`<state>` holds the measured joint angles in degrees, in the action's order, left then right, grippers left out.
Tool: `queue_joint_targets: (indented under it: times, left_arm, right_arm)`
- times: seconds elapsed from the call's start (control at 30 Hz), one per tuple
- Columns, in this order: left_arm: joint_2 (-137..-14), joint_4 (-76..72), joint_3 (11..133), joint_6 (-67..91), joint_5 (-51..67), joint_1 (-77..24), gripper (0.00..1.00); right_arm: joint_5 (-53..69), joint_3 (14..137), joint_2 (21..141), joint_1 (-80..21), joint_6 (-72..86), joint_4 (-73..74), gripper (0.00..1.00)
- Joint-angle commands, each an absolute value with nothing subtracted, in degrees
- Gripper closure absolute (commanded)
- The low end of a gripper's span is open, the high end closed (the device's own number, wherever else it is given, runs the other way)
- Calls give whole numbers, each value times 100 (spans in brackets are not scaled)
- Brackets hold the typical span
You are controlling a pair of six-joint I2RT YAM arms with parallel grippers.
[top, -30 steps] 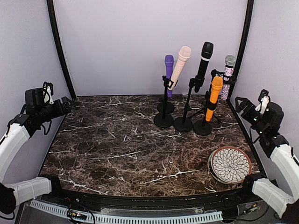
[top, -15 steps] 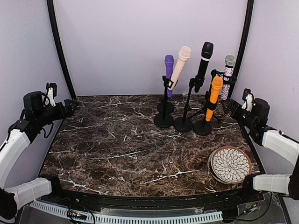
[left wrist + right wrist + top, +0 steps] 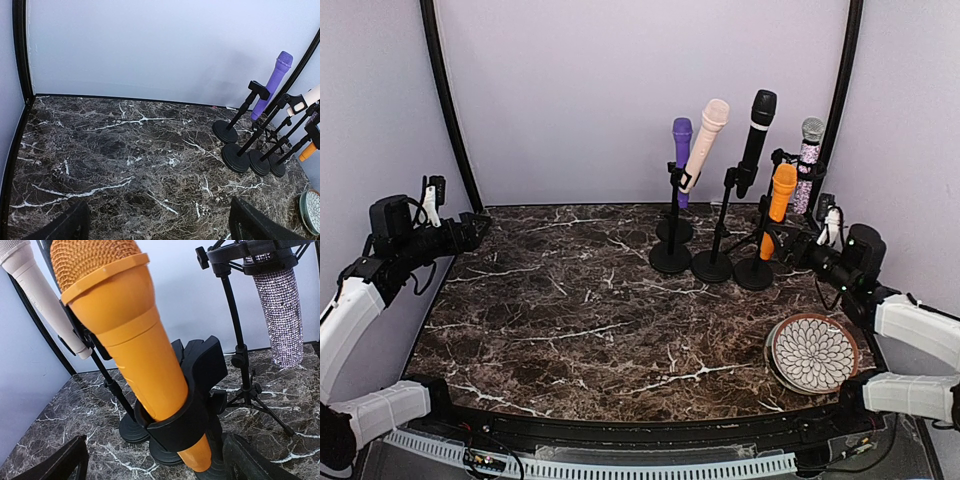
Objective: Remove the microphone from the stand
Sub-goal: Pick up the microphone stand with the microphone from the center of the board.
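Observation:
Several microphones stand in black stands at the back right: purple, peach, black, orange and a glittery silver one. My right gripper is open, level with the orange microphone's lower part and just to its right, not touching it. In the right wrist view the orange microphone sits tilted in its black clip, between and beyond my spread fingers. My left gripper is open and empty at the far left, above the table.
A patterned plate lies at the front right on the marble table. The stand bases cluster close together. The glittery microphone's tripod stands right of the orange one's stand. Walls close in the back and sides.
My right gripper has moved left and forward from the right wall up to the orange microphone. My left gripper has shifted slightly right and stays open.

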<state>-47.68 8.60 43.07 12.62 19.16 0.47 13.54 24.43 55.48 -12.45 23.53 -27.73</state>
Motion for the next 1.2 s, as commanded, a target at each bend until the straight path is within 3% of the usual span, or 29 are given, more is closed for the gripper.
queue_joint_targets:
  times: [0.0, 0.2, 0.33, 0.67, 0.97, 1.17]
  left_arm:
    - [-4770, 692, 4254, 1216, 2077, 44, 1]
    - [-4736, 685, 4239, 1230, 2123, 44, 1]
    - [-4696, 670, 4221, 1230, 2127, 44, 1]
    - [-4783, 683, 4236, 1222, 2344, 43, 1]
    - [-4945, 703, 4271, 1222, 2507, 41, 1]
    - [-5047, 699, 4289, 1222, 2628, 40, 1]
  right_arm:
    - [-229, 2436, 5554, -1839, 2036, -3197, 10]
    - [-1635, 2751, 6184, -2446, 1769, -3389, 15]
    - [-1964, 3005, 6626, -2540, 1631, -3498, 25]
    - [-2171, 3255, 7273, -2571, 1279, -4196, 27]
    - [-2098, 3217, 7103, -2575, 895, -4331, 52]
    - [-1971, 2970, 6531, -2584, 897, -4046, 54]
